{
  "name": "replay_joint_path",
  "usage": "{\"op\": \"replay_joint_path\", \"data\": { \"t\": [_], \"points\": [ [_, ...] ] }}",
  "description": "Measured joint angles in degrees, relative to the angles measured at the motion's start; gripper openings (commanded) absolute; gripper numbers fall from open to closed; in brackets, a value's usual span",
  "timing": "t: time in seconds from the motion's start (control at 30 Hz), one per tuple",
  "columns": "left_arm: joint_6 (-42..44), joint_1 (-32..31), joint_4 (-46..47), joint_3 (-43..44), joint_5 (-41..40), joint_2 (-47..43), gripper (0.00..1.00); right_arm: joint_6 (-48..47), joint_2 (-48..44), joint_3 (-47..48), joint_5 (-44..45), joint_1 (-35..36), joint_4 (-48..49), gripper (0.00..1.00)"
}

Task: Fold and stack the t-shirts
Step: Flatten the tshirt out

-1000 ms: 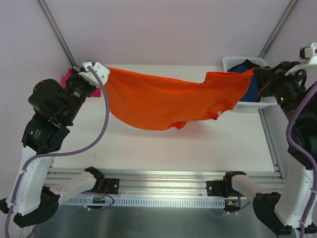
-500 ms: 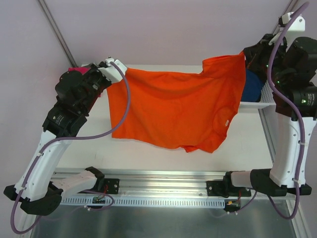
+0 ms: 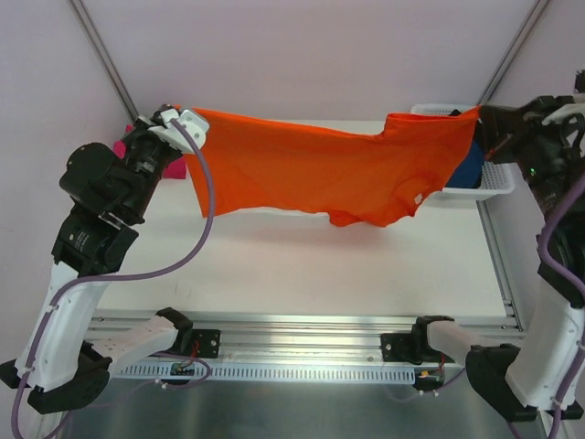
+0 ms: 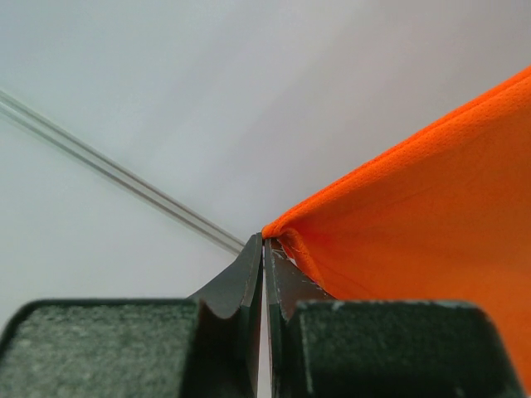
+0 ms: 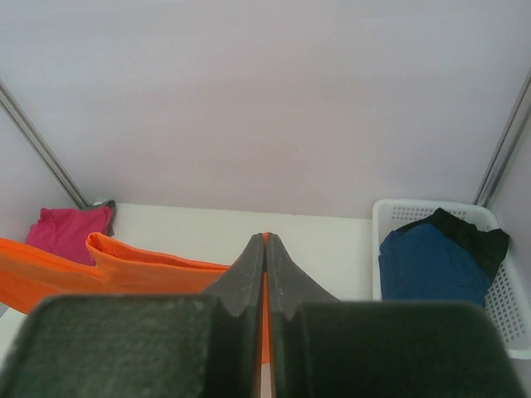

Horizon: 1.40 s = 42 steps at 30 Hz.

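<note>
The bright orange t-shirt [image 3: 320, 174] hangs stretched in the air between both arms, above the white table [image 3: 302, 265]. My left gripper [image 3: 187, 119] is shut on its left corner; the cloth [image 4: 431, 207] runs off to the right of the closed jaws [image 4: 264, 242]. My right gripper [image 3: 477, 114] is shut on the other end, and orange cloth [image 5: 141, 257] shows between its closed jaws [image 5: 265, 239]. The magenta-pink shirt [image 5: 70, 225] lies at the table's far left corner. The dark blue shirt [image 5: 427, 265] and the black shirt [image 5: 473, 236] lie in the basket.
A white plastic mesh basket [image 3: 498, 183] stands at the back right corner of the table, also in the right wrist view [image 5: 514, 307]. Metal frame poles [image 3: 101, 55] rise at both back corners. An aluminium rail [image 3: 302, 329] runs along the near edge.
Both arms swung the orange shirt up and inward half a second ago, then back out. It is now stretched wider and flatter, with its lower edge raised off the table.
</note>
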Motion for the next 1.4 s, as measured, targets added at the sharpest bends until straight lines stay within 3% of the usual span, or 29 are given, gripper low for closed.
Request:
{"op": "replay_joint_path", "data": {
  "t": [0.37, 0.57, 0.77, 1.1, 1.4],
  "points": [
    [1.1, 0.0, 0.0, 1.5, 0.0, -4.7, 0.00, -0.2, -9.6, 0.2, 0.1, -0.8, -2.7, 0.01],
    [3.1, 0.0, 1.1, 2.4, 0.1, -4.8, 0.00, -0.6, -8.4, 2.9, 0.1, -1.0, -2.6, 0.00],
    [5.8, 0.1, 6.9, -3.8, 1.0, -4.4, 0.00, -2.6, -4.5, 1.7, 0.5, -1.0, 1.2, 0.01],
    [3.2, 4.5, 9.7, -3.8, 2.2, 6.9, 0.00, -4.6, 8.1, 1.2, 0.6, -1.2, 1.9, 0.01],
    [1.1, 6.1, 11.3, 2.5, 1.5, 7.5, 0.00, -4.9, 3.6, 1.2, 2.3, -1.3, 1.7, 0.01]
  ]
}}
